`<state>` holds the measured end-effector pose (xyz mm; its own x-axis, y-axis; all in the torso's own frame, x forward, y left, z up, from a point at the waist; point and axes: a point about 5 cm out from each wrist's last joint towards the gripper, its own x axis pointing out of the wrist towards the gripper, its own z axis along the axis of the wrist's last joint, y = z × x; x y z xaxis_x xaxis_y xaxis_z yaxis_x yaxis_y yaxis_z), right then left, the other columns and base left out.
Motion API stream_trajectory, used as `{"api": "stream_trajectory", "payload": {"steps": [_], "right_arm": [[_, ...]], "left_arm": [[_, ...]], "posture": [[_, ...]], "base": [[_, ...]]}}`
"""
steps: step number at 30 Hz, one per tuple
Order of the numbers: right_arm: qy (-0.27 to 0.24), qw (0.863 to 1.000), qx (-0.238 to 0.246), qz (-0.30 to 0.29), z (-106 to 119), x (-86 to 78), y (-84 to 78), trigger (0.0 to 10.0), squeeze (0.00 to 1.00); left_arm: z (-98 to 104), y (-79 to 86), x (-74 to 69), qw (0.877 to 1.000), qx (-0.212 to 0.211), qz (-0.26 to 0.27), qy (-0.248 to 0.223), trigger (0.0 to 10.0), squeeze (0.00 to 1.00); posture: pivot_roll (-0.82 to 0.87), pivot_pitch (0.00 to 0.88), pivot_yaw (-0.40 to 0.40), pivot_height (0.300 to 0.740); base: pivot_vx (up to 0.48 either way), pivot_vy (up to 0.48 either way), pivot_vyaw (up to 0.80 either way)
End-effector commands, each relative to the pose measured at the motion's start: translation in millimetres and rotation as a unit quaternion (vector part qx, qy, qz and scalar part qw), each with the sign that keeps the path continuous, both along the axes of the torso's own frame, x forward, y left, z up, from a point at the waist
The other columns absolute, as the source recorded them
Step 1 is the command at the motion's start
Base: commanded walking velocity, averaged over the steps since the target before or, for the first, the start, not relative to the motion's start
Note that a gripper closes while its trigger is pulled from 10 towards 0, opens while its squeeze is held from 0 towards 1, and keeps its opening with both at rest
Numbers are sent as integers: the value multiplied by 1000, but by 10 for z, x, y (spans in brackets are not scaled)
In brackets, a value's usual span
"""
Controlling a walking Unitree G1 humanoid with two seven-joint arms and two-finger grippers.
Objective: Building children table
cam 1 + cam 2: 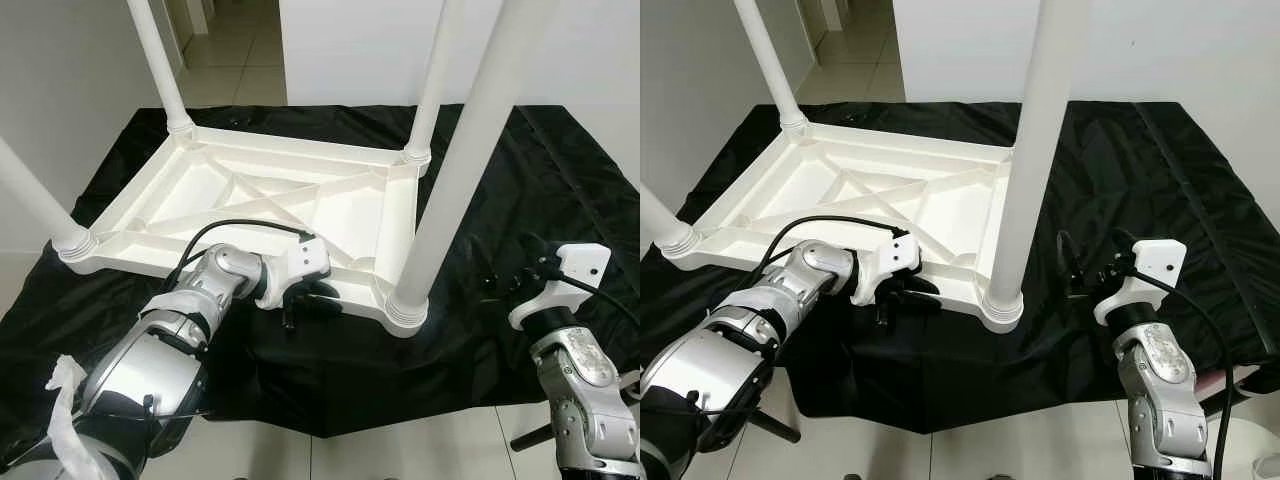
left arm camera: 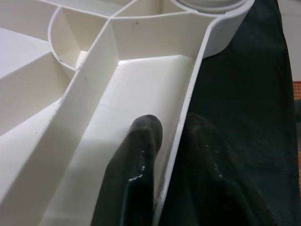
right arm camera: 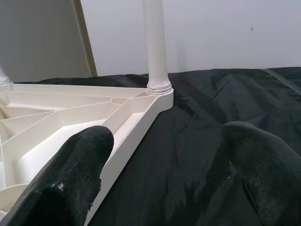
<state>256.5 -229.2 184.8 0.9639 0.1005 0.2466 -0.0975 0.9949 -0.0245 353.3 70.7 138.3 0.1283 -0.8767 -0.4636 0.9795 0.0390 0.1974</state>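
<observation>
A white plastic children's table [image 1: 250,200] lies upside down on a black cloth, all of its legs pointing up. The near right leg [image 1: 450,170] rises from the front corner socket. My left gripper [image 1: 305,298] is at the table's near rim [image 2: 188,94] and shut on it. One black finger [image 2: 136,174] lies inside the rim wall and the other outside. My right gripper [image 1: 505,280] hovers open over the cloth, to the right of the near right leg. In the right wrist view its fingertips [image 3: 70,179] stand wide apart, facing the table's right edge and far right leg [image 3: 155,47].
The black cloth [image 1: 560,170] covers a low surface and hangs over its front edge to the tiled floor [image 1: 400,450]. White walls [image 1: 350,50] stand behind and to the left. A doorway with tiled floor [image 1: 235,50] opens at the back.
</observation>
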Motion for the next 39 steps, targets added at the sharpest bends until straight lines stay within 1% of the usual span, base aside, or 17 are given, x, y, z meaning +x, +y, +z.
{"api": "stream_trajectory", "payload": {"steps": [1,4,5,10,16,18,19,22,24,26,27,28,29,33,36,38,39], "right_arm": [[1,1000,6,-12,-36,7,-5,10000,0],[-1,1000,12,-20,-44,2,-21,10000,0],[1,1000,16,-21,-66,-26,-33,10000,0],[20,1000,11,-6,-128,-152,-112,10000,0],[49,999,-4,22,-172,-282,-204,10000,0],[70,996,-18,61,-194,-374,-193,10000,0],[70,996,-18,61,-194,-374,-193,10000,0],[94,988,-39,119,-183,-501,-177,10000,0],[94,988,-39,119,-183,-501,-177,10000,0],[101,982,-51,154,-146,-550,-154,10000,0],[101,982,-51,154,-146,-550,-154,10000,0],[104,978,-58,169,-133,-565,-136,10000,0],[100,971,-67,207,-83,-545,-37,10000,0],[97,969,-69,216,-67,-538,-11,10000,0],[86,961,-62,256,-37,-404,178,10000,0],[86,961,-62,256,-37,-404,178,10000,0],[76,956,-62,276,-28,-306,308,10000,0]], "left_arm": [[52,42,78,996,-46,69,-26,10000,1000],[72,15,73,996,-53,64,-33,10000,1000],[98,-12,63,996,-62,54,-41,10000,0],[204,-54,25,993,-98,25,-61,10000,0],[307,-52,-9,985,-150,35,-78,10000,0],[347,-8,-42,980,-176,50,-81,10000,0],[347,-8,-42,980,-176,50,-81,10000,0],[392,113,-100,972,-201,84,-93,10000,0],[392,113,-100,972,-201,84,-93,10000,0],[402,222,-161,967,-207,110,-104,10000,0],[402,222,-161,967,-207,110,-104,10000,0],[397,272,-196,965,-206,120,-110,10000,0],[392,425,-309,960,-212,149,-102,10000,0],[396,463,-354,959,-215,158,-96,10000,0],[382,538,-648,962,-207,161,-78,10000,0],[382,538,-648,962,-207,161,-78,10000,0],[376,528,-834,965,-204,154,-64,10000,0]], "posture": [[-48,47,79,740],[-49,49,79,740],[-47,51,78,740],[-46,54,75,740],[-44,55,70,740],[-41,58,67,740],[-41,58,67,740],[-33,63,57,740],[-33,63,57,740],[-29,64,52,740],[-29,64,52,740],[-26,65,51,740],[-18,67,44,740],[-12,67,39,740],[12,66,27,740],[12,66,27,740],[26,62,21,740]], "base": [[0,0,0],[0,0,0],[0,0,0],[0,0,0],[0,0,0],[0,0,0],[0,0,0],[0,0,0],[0,0,0],[0,0,0],[0,0,0],[0,0,0],[0,0,0],[0,0,0],[0,0,0],[0,0,0],[0,0,0]]}}
